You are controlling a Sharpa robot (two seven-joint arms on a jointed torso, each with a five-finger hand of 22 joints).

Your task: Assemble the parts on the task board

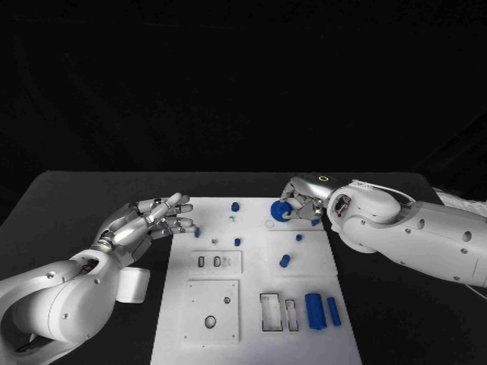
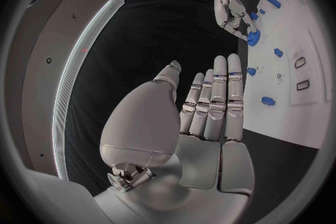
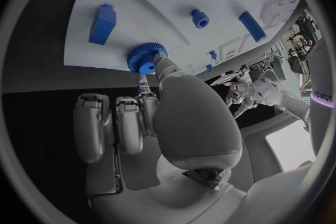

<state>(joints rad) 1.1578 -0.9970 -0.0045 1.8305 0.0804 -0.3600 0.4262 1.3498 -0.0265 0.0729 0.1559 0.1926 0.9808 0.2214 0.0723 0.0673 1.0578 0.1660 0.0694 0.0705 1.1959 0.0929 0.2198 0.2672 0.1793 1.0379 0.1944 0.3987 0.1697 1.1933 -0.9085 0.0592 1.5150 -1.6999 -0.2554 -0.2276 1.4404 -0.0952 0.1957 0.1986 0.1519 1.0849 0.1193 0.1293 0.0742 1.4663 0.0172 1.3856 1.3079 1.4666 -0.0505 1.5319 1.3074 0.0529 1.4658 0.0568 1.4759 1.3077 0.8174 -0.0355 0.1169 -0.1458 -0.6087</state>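
Left hand (image 1: pixel 154 219): fingers apart, empty, at task board's (image 1: pixel 255 296) left edge. Right hand (image 1: pixel 298 204): pinching blue gear (image 1: pixel 281 211) at board's far edge. Advice: keep gear level, seat squarely, release after it settles.

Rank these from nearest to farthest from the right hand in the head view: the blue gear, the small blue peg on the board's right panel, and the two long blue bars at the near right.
1. Blue gear, at the right hand, in its fingertips at the task board's far end.
2. Small blue peg, on the right panel, mid-board.
3. Two long blue bars, at the near right corner, farthest.
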